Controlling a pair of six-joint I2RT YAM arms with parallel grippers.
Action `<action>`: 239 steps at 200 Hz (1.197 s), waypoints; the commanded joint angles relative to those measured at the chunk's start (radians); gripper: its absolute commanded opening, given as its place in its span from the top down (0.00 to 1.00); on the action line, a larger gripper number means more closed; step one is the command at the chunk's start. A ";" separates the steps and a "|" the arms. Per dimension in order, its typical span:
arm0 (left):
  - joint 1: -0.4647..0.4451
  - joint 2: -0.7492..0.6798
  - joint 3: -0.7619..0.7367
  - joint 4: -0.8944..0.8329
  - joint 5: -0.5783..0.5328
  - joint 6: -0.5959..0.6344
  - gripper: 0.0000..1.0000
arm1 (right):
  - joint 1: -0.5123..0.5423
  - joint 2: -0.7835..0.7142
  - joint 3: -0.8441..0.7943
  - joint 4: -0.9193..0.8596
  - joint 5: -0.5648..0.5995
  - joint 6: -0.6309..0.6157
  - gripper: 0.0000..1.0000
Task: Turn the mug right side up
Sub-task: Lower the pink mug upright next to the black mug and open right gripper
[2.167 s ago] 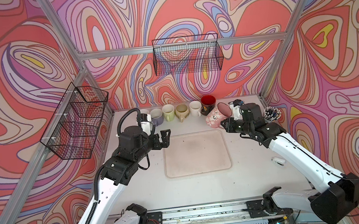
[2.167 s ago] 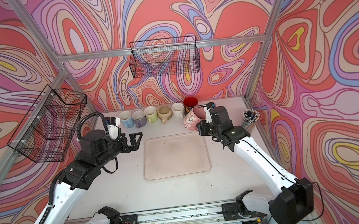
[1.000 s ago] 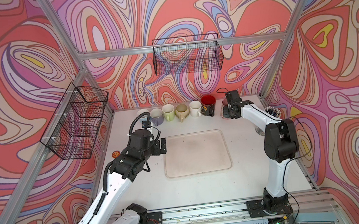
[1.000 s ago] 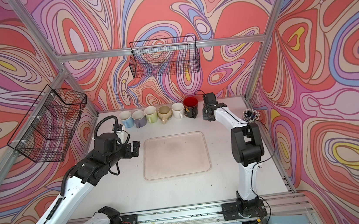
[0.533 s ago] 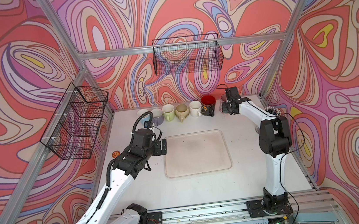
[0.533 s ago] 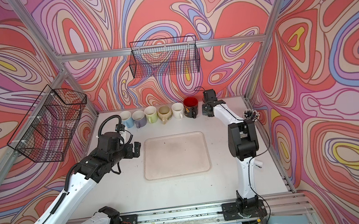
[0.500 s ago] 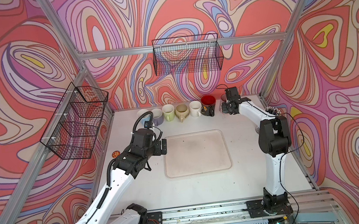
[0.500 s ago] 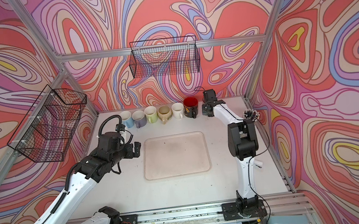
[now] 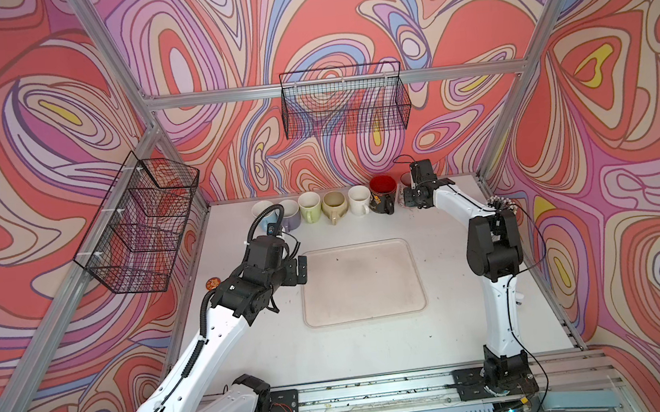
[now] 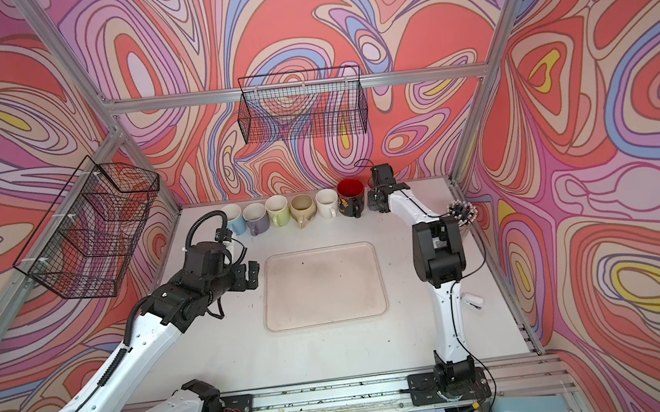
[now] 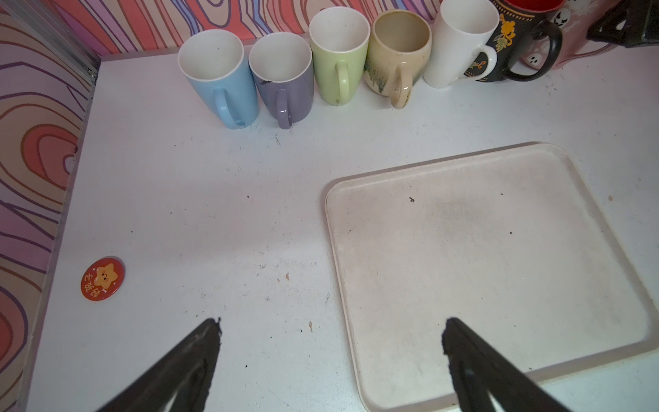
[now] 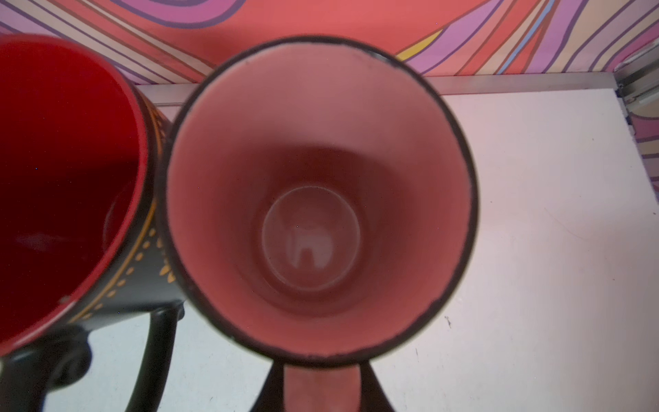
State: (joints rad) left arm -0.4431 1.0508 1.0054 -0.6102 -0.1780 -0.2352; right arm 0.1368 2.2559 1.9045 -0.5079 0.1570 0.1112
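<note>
Pink mug (image 12: 313, 199) sits mouth-up at 1 o'clock from the tray (image 9: 361, 283), just beside the black mug (image 12: 142, 278), axis near vertical by my read. Right gripper (image 12: 321, 388) clamps its handle from the 5 o'clock side; left gripper (image 11: 331, 328) gapes empty at the tray's 9 o'clock, well apart.

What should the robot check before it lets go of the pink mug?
1. The pink mug opens upward: ok.
2. The right gripper is shut on the mug's handle: ok.
3. The mug's bottom rests on the table: cannot tell, it is hidden.
4. There is a gap to the black mug: cannot tell, they look very close.
5. The left gripper is open, by the tray, away from the mugs: ok.
</note>
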 commanded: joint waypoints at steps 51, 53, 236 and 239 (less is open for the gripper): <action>0.009 0.003 0.009 -0.033 -0.014 0.020 0.00 | -0.004 -0.016 0.012 0.096 0.013 0.012 1.00; 0.009 0.003 0.009 -0.033 -0.014 0.020 0.00 | -0.004 -0.018 0.009 0.097 0.013 0.013 1.00; 0.009 -0.004 0.010 -0.033 -0.004 0.013 0.00 | -0.004 -0.092 -0.124 0.135 -0.073 0.047 1.00; 0.009 -0.004 0.010 -0.033 -0.004 0.013 0.00 | -0.004 -0.093 -0.126 0.135 -0.075 0.046 1.00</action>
State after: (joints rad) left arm -0.4431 1.0508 1.0054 -0.6102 -0.1833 -0.2352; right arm 0.1322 2.2276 1.8000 -0.3992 0.1192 0.1432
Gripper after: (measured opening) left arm 0.999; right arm 0.185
